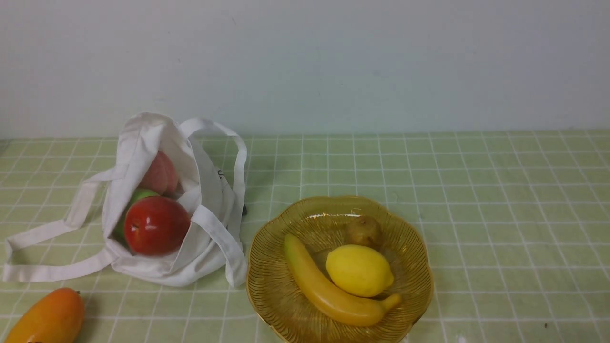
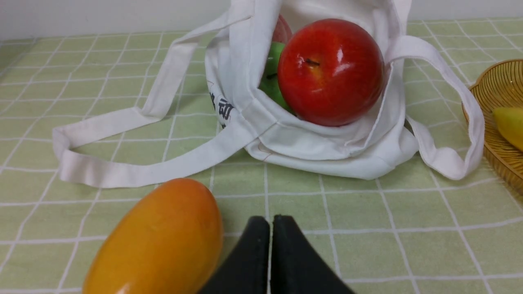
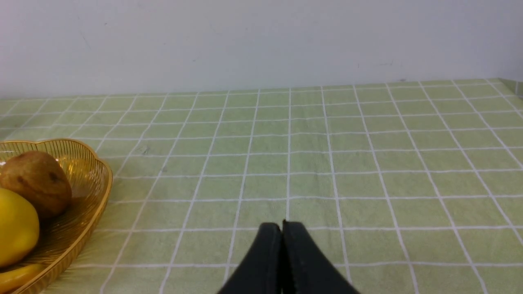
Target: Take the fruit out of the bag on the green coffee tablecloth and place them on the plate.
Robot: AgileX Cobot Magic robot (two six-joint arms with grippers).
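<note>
The white bag (image 1: 209, 200) lies on its side on the green tablecloth (image 1: 500, 200), mouth toward me. Inside are a red apple (image 1: 156, 225), a green apple (image 1: 138, 195) behind it and a pink peach (image 1: 159, 175). The mango (image 1: 47, 319) lies on the cloth in front of the bag. The amber plate (image 1: 410, 238) holds the banana (image 1: 329, 290). My left gripper (image 2: 271, 222) is shut and empty, just beside the mango (image 2: 159, 241), facing the bag (image 2: 318, 143) and red apple (image 2: 331, 71). My right gripper (image 3: 281, 226) is shut and empty over bare cloth, right of the plate (image 3: 94, 171). Neither gripper shows in the front view.
A yellow lemon (image 1: 359, 270) and a small brown fruit (image 1: 364, 230) also lie in the plate. The bag's long straps (image 1: 47, 238) trail to the left on the cloth. A pale wall stands behind the table.
</note>
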